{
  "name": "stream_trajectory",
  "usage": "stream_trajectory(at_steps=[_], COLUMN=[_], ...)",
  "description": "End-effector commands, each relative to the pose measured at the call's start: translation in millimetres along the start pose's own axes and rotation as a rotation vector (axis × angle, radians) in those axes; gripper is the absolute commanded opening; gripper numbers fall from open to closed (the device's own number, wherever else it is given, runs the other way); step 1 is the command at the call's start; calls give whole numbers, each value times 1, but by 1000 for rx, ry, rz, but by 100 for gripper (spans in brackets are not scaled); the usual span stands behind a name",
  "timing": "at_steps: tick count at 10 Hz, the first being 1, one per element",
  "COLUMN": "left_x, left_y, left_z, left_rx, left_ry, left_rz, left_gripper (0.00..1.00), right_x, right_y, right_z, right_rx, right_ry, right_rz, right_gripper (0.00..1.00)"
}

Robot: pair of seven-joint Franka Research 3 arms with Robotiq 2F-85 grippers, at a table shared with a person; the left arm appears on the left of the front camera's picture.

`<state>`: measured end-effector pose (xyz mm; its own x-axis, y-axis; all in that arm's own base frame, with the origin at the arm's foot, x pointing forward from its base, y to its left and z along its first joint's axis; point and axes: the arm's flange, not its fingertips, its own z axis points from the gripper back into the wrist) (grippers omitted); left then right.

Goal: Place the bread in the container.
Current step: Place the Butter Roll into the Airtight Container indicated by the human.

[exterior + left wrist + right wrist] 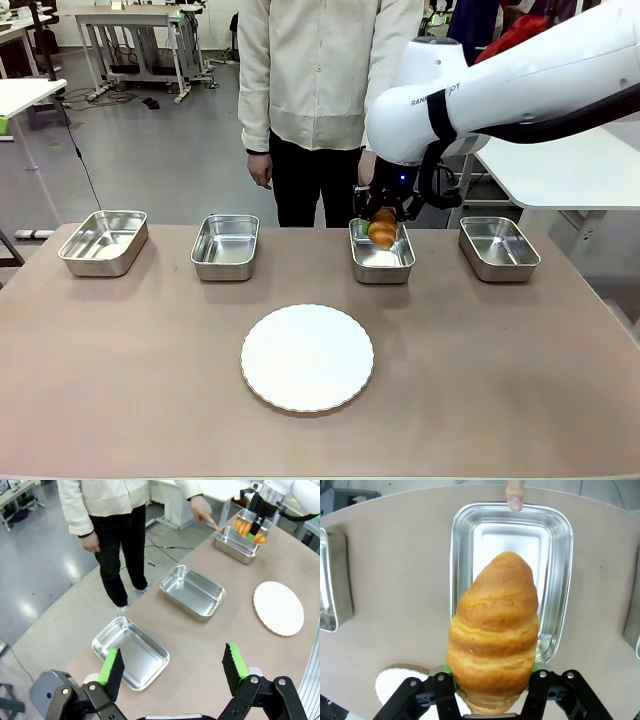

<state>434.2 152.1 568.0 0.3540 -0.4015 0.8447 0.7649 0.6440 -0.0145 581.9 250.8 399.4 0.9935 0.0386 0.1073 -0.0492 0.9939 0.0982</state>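
I see my right arm (520, 85) reaching in from the right side across the table's far edge, wrist bent down, with the right gripper (383, 222) pointing downward and its jaws clamped on the croissant (494, 635). My left gripper (172, 672) hangs high with its green pads (111, 667) spread wide apart, nothing between them. The person's finger (514, 495) points down, other hand (261, 170) hanging.

A golden-brown, ridged croissant (382, 228) hangs roughly level above a shiny rectangular steel tray (381, 262). The tray, with nothing lying in it, sits third from the left in the far row of four on the table.
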Motion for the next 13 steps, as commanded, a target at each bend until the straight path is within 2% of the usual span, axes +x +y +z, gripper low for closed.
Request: stream_trajectory(at_steps=[1,3,4,11,12,13], left_x=[1,1,1,1,1,1], left_y=[-1,-1,-1,-1,-1,-1], left_z=[1,1,1,1,1,1], left_rx=[2,2,2,2,2,2], left_ry=[-12,-12,-12,-12,-12,-12], left_rz=[0,0,0,0,0,0], left_gripper=[100,100,100,100,100,100], right_x=[14,22,26,29,18,27], right_y=[-7,-11,-14,-16,-17,-10], right_z=[-1,-11,-16,-21,-13,-24], right_rx=[20,41,52,68,-27,26], right_ry=[32,34,26,19,58,20], right_rz=[44,24,23,65,20,32], right_gripper=[55,55,100,100,100,100])
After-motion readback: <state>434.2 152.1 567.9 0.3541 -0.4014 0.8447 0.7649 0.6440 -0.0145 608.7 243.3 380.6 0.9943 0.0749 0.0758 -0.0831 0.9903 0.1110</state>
